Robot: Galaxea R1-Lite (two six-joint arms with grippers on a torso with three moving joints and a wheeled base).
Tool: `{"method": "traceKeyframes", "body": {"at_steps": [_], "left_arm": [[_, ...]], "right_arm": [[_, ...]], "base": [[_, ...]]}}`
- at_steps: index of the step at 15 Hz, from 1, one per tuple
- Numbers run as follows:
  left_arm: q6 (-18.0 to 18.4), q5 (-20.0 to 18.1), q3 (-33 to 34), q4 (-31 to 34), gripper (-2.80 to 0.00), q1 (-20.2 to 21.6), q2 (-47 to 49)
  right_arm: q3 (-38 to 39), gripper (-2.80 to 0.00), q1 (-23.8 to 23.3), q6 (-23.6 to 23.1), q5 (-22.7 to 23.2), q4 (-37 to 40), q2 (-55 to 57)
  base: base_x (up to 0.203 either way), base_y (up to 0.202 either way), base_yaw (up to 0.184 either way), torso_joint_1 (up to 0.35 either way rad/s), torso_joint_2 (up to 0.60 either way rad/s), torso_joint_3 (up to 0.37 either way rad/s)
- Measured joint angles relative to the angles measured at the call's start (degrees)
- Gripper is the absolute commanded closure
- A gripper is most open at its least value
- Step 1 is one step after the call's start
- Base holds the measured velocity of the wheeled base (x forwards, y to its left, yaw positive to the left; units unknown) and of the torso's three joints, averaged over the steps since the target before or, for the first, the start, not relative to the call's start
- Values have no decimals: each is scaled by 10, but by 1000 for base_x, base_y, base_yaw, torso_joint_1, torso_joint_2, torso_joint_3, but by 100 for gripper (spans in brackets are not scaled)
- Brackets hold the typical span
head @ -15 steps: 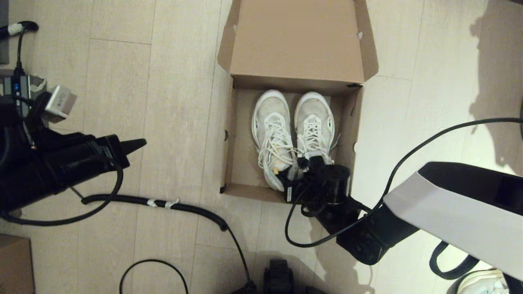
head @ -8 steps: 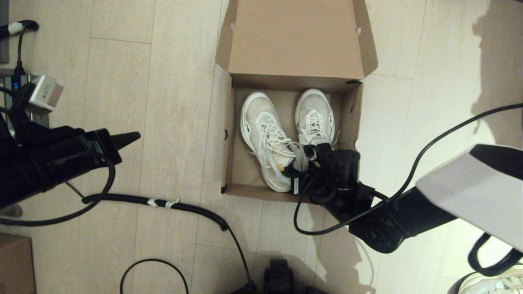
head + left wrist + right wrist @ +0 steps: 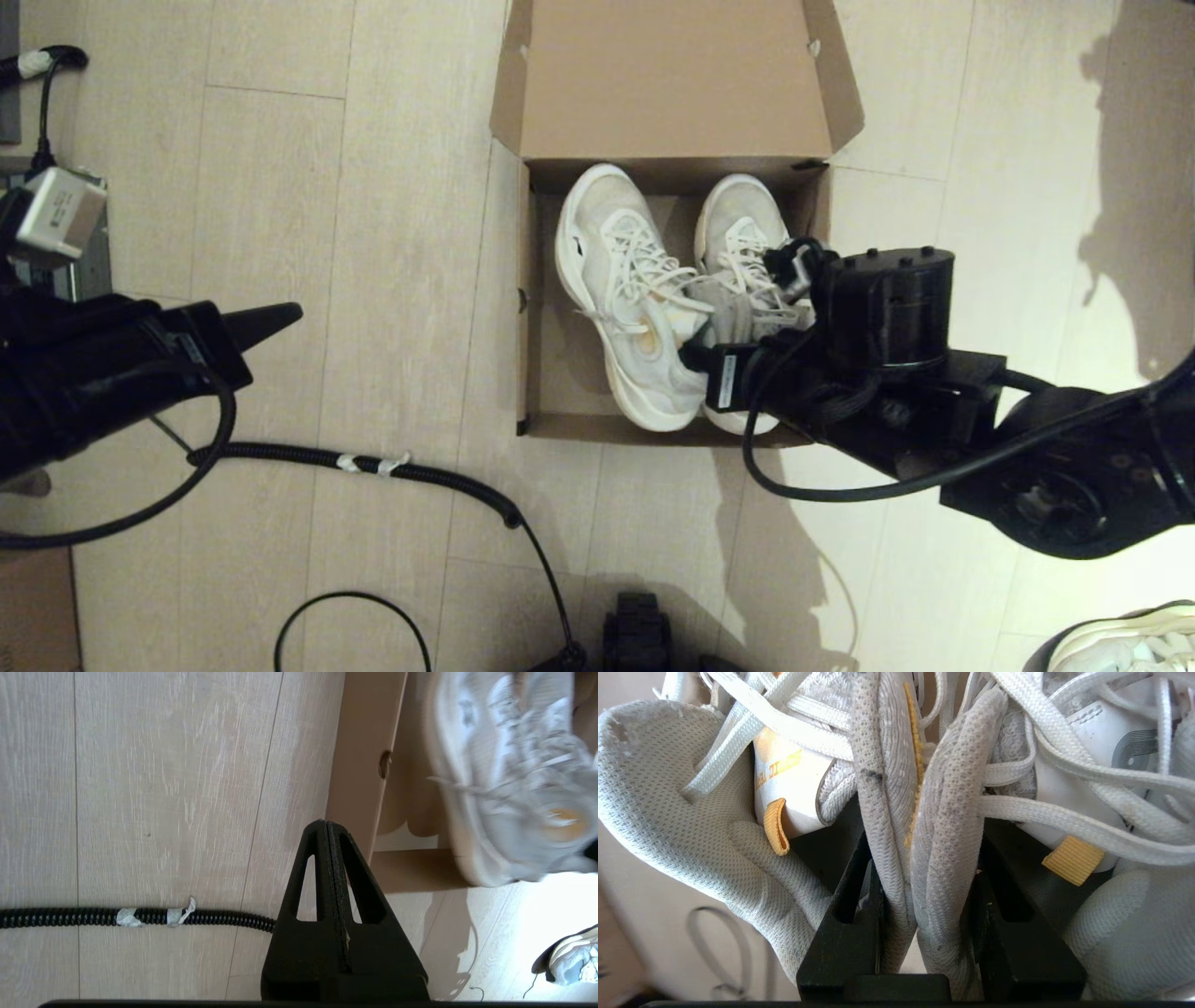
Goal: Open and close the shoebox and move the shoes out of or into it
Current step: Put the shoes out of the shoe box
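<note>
Right claw [image 3: 920, 891] pinches both shoes [image 3: 653, 289], seemingly above the shoebox [image 3: 532, 373].

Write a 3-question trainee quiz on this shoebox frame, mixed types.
1. True or false: the right tool pinches the inner collars of both white and pale grey mesh sneakers together.
2. Multiple choice: the left tool is A) inside the box, B) over the floor beside the large brown cardboard shoebox, fingers pressed together, C) holding the lid.
3. Fill in: the hinged flap lid is ____.

Key: 1 true; 2 B; 3 open.
</note>
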Motion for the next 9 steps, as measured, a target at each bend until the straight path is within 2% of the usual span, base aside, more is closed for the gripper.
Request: {"method": "traceKeyframes", "body": {"at_steps": [9], "left_arm": [[4, 0, 15, 1, 0, -1, 2]], "right_arm": [[-22, 0, -5, 19, 1, 158, -219]], "base": [[0, 0, 0, 0, 0, 0]]}}
